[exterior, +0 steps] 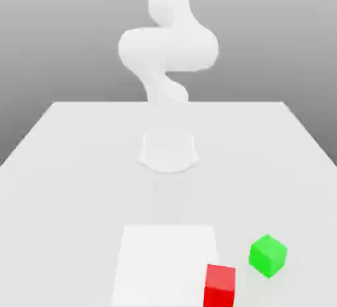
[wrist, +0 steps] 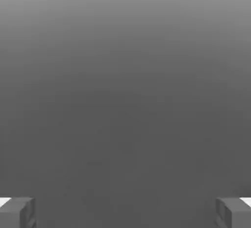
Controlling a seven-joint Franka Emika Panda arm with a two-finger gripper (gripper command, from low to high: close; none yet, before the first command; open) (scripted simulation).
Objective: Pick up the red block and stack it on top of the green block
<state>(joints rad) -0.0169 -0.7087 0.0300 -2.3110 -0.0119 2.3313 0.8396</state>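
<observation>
Still step one imo: red block (exterior: pixel 220 286) sits apart from the green block (exterior: pixel 268 256). Fingers (wrist: pixel 125 213) spread wide, empty; next, line up over red.

In the exterior view, the white robot arm (exterior: pixel 168 49) is standing upright on its base (exterior: pixel 168 153), near the middle from side to side. Its lower section is rising from that base to a narrower stretch, above which a thick, rounded section is lying crosswise, bulging toward both sides. Over that, the topmost section is running up and out of the picture. In the hand view, the gripper (wrist: pixel 125 213) is holding its two grey fingers wide apart, with nothing between them.
</observation>
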